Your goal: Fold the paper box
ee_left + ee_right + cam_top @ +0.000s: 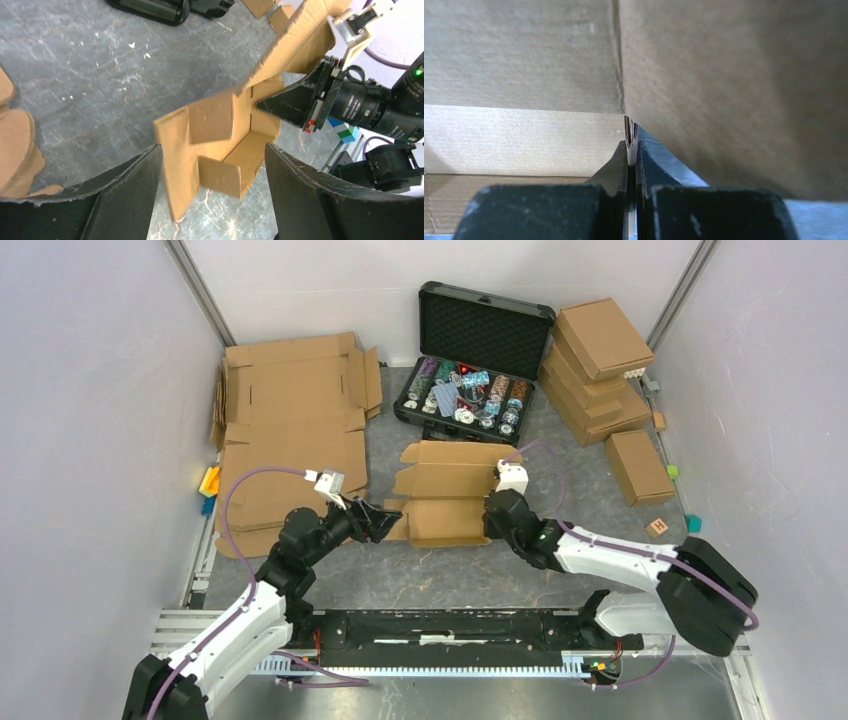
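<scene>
The paper box (447, 496) is a partly folded brown cardboard mailer lying mid-table, with its walls and flaps raised. My left gripper (386, 522) is at the box's left end with its jaws wide open. In the left wrist view the box's end flaps (215, 125) stand just ahead of and between the fingers of my left gripper (214, 150), which are not closed on them. My right gripper (493, 512) is at the box's right side. In the right wrist view my right gripper (631, 150) is shut on a thin upright cardboard edge of the box (524, 135).
An open black case of poker chips (470, 390) stands behind the box. Large flat cardboard sheets (290, 430) lie at the back left. A stack of folded boxes (600, 370) and a single small box (638, 465) are at the right. Small coloured blocks (657, 528) lie near the right edge.
</scene>
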